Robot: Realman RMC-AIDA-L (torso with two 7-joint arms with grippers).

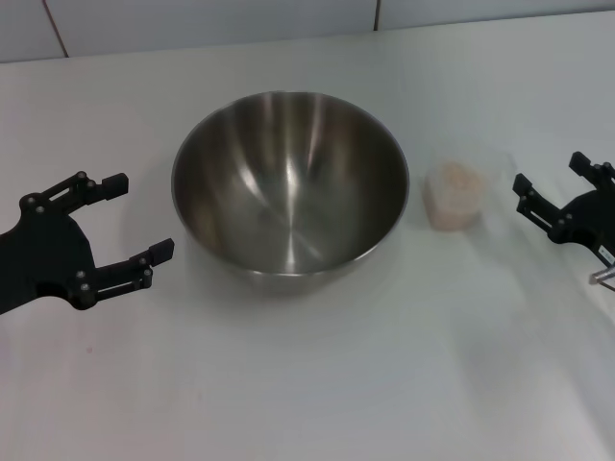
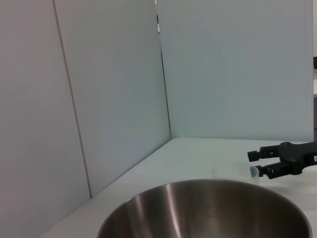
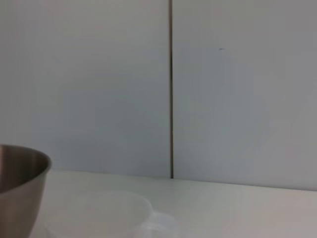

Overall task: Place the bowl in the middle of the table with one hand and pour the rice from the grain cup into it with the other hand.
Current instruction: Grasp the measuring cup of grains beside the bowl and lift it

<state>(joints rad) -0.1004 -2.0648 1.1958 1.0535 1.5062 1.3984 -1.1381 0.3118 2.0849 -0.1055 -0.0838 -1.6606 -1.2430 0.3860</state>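
Observation:
The large steel bowl stands upright on the white table, near its middle, and looks empty inside. The small clear grain cup, filled with pale rice, stands just right of the bowl. My left gripper is open, a short way left of the bowl, not touching it. My right gripper is open, right of the cup, apart from it. The left wrist view shows the bowl's rim, the cup's rim and the right gripper beyond. The right wrist view shows the bowl's side and the faint cup.
White wall panels run along the table's far edge. A small metal piece shows at the right edge under my right arm.

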